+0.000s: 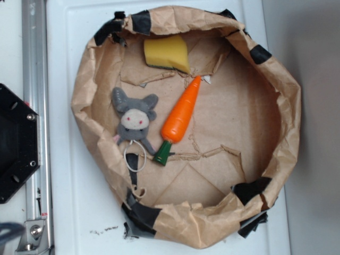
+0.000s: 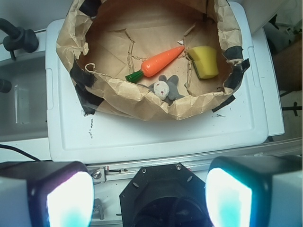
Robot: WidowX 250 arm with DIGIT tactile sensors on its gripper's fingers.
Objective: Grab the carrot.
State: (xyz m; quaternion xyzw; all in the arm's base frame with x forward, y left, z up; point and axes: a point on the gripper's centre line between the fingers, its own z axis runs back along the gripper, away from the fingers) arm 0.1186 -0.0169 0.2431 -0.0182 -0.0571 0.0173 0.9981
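Observation:
The orange carrot [image 1: 181, 116] with its dark green stem lies flat inside a brown paper nest [image 1: 276, 85], tip pointing up toward the yellow sponge wedge [image 1: 167, 53]. It also shows in the wrist view [image 2: 160, 62]. A grey plush bunny [image 1: 135, 116] lies just left of the carrot. My gripper [image 2: 149, 198] is open and empty, its two pads wide apart at the bottom of the wrist view, far back from the nest and above the black robot base [image 2: 161, 194]. The gripper is not in the exterior view.
The paper nest sits on a white tray-like lid [image 2: 156, 137], its rim patched with black tape [image 1: 141, 215]. A metal rail [image 1: 34, 79] and the black base [image 1: 16, 143] lie to the left. A loop of cord [image 1: 135, 158] lies below the bunny.

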